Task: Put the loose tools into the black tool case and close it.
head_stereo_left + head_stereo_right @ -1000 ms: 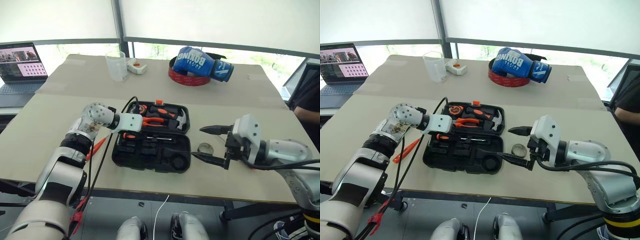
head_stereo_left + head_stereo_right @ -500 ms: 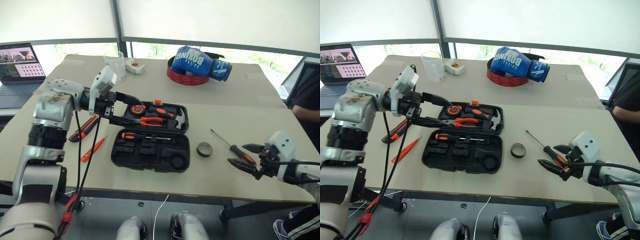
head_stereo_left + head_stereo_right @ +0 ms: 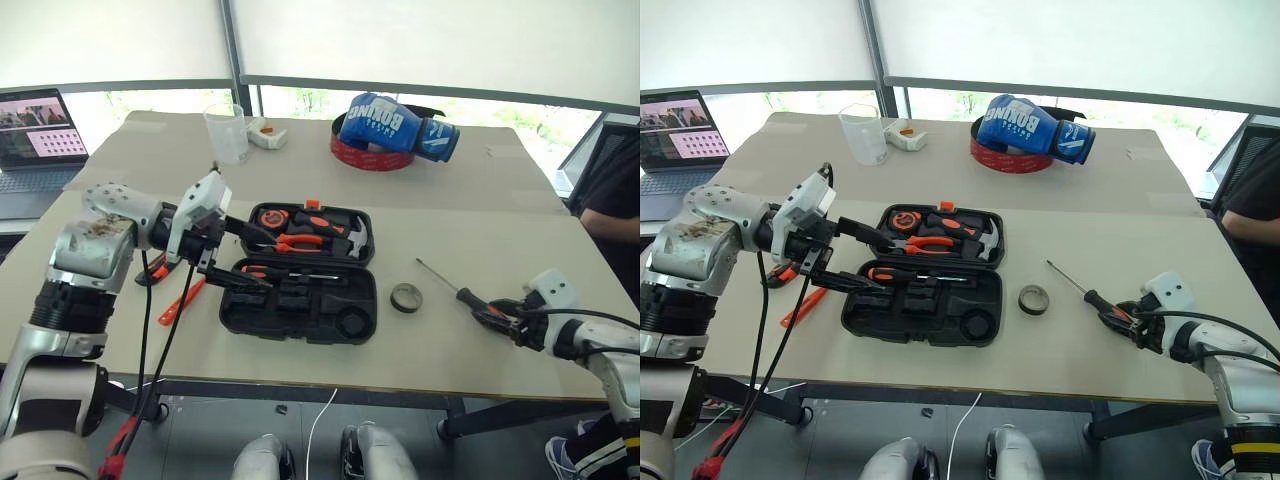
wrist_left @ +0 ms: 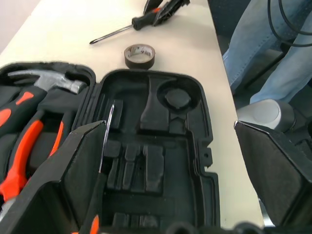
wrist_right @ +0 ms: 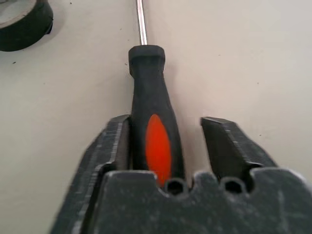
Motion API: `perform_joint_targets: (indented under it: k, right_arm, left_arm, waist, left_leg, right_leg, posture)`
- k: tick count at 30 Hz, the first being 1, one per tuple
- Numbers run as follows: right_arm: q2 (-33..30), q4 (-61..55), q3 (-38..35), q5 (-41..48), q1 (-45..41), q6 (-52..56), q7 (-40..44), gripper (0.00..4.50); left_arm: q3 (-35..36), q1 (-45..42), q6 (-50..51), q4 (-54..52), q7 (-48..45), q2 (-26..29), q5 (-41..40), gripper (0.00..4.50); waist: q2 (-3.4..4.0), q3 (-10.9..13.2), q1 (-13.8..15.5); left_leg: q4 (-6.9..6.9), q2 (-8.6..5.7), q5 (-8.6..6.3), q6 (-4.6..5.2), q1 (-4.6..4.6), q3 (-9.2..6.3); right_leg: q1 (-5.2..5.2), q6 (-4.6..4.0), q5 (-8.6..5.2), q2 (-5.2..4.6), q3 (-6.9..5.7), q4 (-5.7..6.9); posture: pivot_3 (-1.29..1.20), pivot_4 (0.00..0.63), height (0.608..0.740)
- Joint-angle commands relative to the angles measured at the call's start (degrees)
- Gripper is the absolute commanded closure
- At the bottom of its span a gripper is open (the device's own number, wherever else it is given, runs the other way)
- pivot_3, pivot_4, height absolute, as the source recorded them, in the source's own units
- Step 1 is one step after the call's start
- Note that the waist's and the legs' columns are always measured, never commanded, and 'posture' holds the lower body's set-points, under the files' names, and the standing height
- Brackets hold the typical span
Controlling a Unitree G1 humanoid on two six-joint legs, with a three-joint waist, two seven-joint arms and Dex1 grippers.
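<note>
The right tool (image 5: 168, 146) straddles the handle of a black-and-orange screwdriver (image 3: 1082, 290) lying on the desk (image 3: 1110, 220); one finger touches the handle while the other stands just apart, so the grasp is not complete; the shaft points away toward the small tape roll (image 3: 1032, 298), which lies near the black tool case (image 3: 925, 310); the left tool (image 3: 850, 258) hangs spread and empty above the case's left edge, gripping nothing; the case lies open on the desk, its far half holding the hammer (image 3: 975, 235) and pliers (image 3: 930, 240), its near half holding one screwdriver already in a slot and otherwise bare; left of the case, a utility knife (image 3: 150, 272) and a slim orange tester (image 3: 805, 305) lie loose, partly hidden behind the left arm. The chief risk, as I judge it, is an off-centre pinch: the round handle could roll or squirt sideways, toward the desk's near edge; a low lift could also drag the tip into the tape roll.
</note>
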Motion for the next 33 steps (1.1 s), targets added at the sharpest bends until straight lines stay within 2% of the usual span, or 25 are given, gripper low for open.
perform_joint_targets:
  k: [1, 5, 10, 14, 17, 19, 24, 29, 33]
  right_arm:
    - [-1.7, -1.6, -3.7, 1.1, 0.2, -1.5, 1.3, 3.42]
    - [-3.5, -8.0, -3.3, 5.1, -4.3, 0.4, 5.9, 3.44]
    - [-2.6, -17.0, 7.3, 6.8, -14.5, 3.7, 11.8, 3.44]
    - [1.2, -18.8, 19.6, 1.9, -23.7, 2.2, 15.6, 3.44]
    - [5.4, -14.1, 28.8, -5.2, -30.7, -1.5, 16.8, 3.44]
    - [7.5, -10.2, 32.2, -8.7, -33.6, -3.1, 16.7, 3.44]
    - [10.9, -4.0, 34.4, -11.8, -37.6, -5.4, 17.3, 3.44]
    - [14.6, -2.7, 35.1, -13.1, -39.0, -3.6, 16.7, 3.44]
    - [15.2, -1.0, 35.3, -14.9, -38.8, -3.4, 16.3, 3.44]
  left_arm:
    - [1.2, 0.8, -0.3, -2.9, 0.1, 2.2, -0.1, 0.00]
    - [2.1, 4.8, 0.0, -5.5, -0.9, 6.3, -0.5, 0.00]
    - [4.6, 11.2, 0.2, -8.3, -0.8, 11.1, -1.2, 0.00]
    - [6.9, 15.2, 0.9, -10.6, 0.5, 13.2, -2.2, 0.00]
    - [8.6, 18.1, 1.6, -13.6, 2.1, 14.0, -3.0, 0.00]
    - [9.6, 19.3, 2.4, -15.2, 3.3, 14.1, -3.6, 0.00]
    - [11.5, 21.6, 4.0, -18.4, 6.4, 13.9, -4.7, 0.00]
    - [12.7, 23.3, 5.0, -20.1, 8.0, 14.4, -5.7, 0.00]
    - [13.3, 23.9, 5.2, -20.6, 8.6, 15.0, -6.3, 0.00]
  waist:
    - [0.00, 0.0, 0.0]
    - [0.11, 0.1, -0.5]
    - [0.22, 0.1, -1.7]
    - [0.21, 0.1, -1.3]
    - [0.25, 0.1, -0.4]
    - [0.25, 0.2, 0.0]
    - [0.26, 0.2, 0.6]
    - [0.26, 0.2, 0.0]
    - [0.26, 0.2, -0.2]
  left_leg:
    - [0.00, 0.00, 0.00, 0.00, -0.01, 0.00]
    - [0.00, 0.01, 0.00, 0.00, 0.01, 0.01]
    - [-0.07, 0.11, 0.06, -0.12, 0.16, -0.10]
    - [-0.39, 0.11, 0.11, -0.23, 0.25, -0.13]
    - [-0.38, 0.04, 0.12, -0.23, 0.13, -0.13]
    - [-0.31, -0.01, 0.12, -0.22, -0.12, -0.12]
    - [0.00, -0.02, 0.10, -0.17, -0.58, -0.14]
    - [0.02, 0.05, 0.10, -0.17, -0.55, -0.15]
    - [0.03, 0.06, 0.10, -0.18, -0.52, -0.15]
  right_leg:
    - [0.00, 0.00, 0.00, 0.00, 0.00, 0.00]
    - [-0.01, 0.00, 0.00, -0.06, 0.04, 0.01]
    - [-0.03, 0.00, 0.00, 0.01, 0.14, 0.06]
    - [-0.04, -0.10, -0.06, 0.04, 0.06, 0.00]
    - [-0.14, -0.21, -0.12, 0.02, 0.01, 0.01]
    - [-0.27, -0.21, -0.12, 0.02, -0.02, 0.01]
    - [-0.44, -0.21, -0.12, 0.03, -0.18, 0.02]
    - [-0.44, -0.19, -0.12, 0.03, -0.15, 0.06]
    - [-0.44, -0.19, -0.12, 0.04, -0.12, 0.10]
  posture:
    - [0.00, 0.150, 0.714]
    - [0.00, 0.150, 0.714]
    - [0.00, 0.150, 0.714]
    - [0.00, 0.150, 0.714]
    - [0.00, 0.150, 0.714]
    - [0.00, 0.150, 0.714]
    - [0.00, 0.150, 0.714]
    - [0.00, 0.150, 0.714]
    - [0.00, 0.150, 0.714]
